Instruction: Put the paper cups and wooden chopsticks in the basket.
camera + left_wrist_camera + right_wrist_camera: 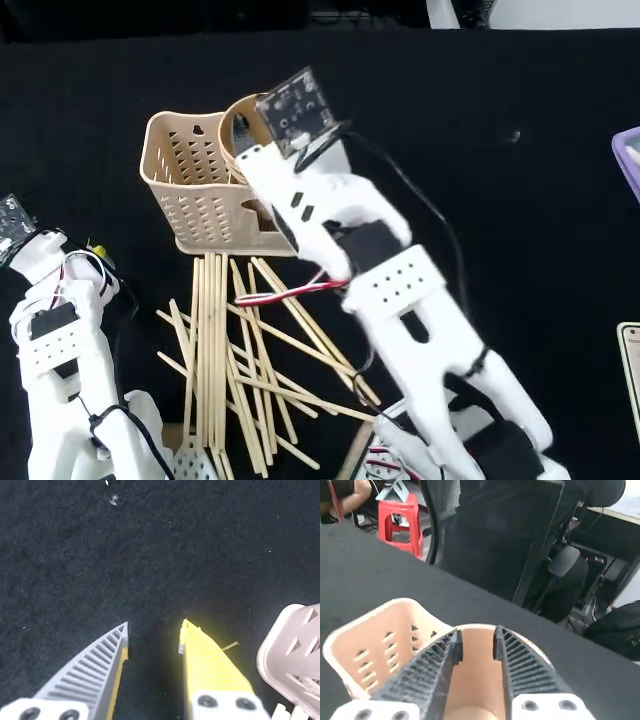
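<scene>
A beige slotted basket (185, 190) stands at the middle left of the black table. A brown paper cup (238, 112) sits tilted at the basket's right end, its rim above the basket's edge. My right gripper (477, 636) is part open at the paper cup (470, 680), whose open mouth shows between and below the black fingers (440, 660). Several wooden chopsticks (225, 360) lie strewn on the table in front of the basket. My left gripper (152, 627) hangs open over bare black cloth to the left of the basket (295, 655), holding nothing.
A purple container (628, 158) pokes in at the right edge of the table, with a pale card (631, 372) lower down. Red and white cables (290, 292) hang from the right arm over the chopsticks. Behind the table stand a chair and a red stool (400, 520).
</scene>
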`<state>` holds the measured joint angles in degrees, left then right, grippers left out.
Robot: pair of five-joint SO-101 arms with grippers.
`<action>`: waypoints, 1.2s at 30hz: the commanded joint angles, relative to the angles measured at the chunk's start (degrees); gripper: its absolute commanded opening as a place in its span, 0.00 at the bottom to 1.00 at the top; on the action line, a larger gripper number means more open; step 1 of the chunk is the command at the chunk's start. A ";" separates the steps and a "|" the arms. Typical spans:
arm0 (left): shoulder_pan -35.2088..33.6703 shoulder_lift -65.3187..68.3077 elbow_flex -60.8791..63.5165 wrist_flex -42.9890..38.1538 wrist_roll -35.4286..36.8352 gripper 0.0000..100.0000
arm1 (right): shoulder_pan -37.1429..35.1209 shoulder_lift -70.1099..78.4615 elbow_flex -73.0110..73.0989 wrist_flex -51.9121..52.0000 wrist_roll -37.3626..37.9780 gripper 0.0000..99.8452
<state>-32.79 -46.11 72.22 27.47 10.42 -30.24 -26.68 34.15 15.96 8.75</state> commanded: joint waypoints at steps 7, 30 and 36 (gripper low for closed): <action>-0.57 -1.23 -0.57 -0.88 0.09 0.17 | 1.41 0.57 13.41 -16.18 -0.09 0.12; -0.22 -1.23 -0.57 -0.97 0.09 0.17 | -5.27 -39.60 18.51 50.73 0.18 0.16; -0.40 -1.14 -0.57 -0.97 0.09 0.17 | -11.60 -28.53 34.42 40.26 3.96 0.24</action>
<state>-32.79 -46.11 72.22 27.47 10.42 -38.24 -61.76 61.93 62.20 10.77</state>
